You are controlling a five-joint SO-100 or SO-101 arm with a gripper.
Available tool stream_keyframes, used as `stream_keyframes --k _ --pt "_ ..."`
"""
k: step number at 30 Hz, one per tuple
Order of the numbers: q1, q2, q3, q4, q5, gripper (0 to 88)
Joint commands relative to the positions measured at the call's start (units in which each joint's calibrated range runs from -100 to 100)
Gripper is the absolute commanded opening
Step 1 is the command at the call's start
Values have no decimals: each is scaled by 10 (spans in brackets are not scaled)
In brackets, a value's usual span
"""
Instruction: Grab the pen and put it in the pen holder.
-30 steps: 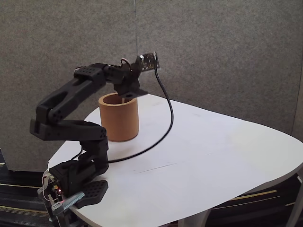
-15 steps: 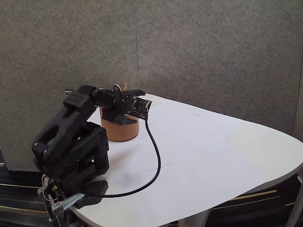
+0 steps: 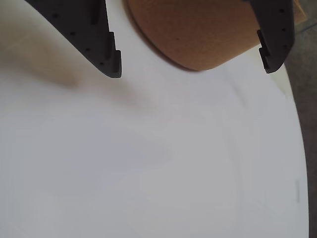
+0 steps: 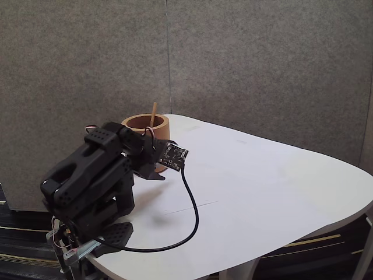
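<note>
Retracted gripper (image 3: 190, 62) (empty), pen (image 4: 153, 114) in holder (image 4: 145, 123)

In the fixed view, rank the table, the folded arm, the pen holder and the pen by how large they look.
1. Table
2. Arm, nearer the camera
3. Pen holder, partly hidden
4. Pen, partly inside

I see the holder (image 4: 145, 125), squat terracotta-brown cup, upright near the table's (image 4: 262, 192) far left edge in the fixed view, the pen (image 4: 153, 114), thin tan stick, standing inside it, leaning slightly, top poking above the rim
</note>
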Motion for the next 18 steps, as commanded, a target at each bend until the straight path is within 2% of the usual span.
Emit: stream_keyframes --k 1,18 --pt "4 -5 4 39 -2 406" --pt "-2 -5 5 46 1 405"
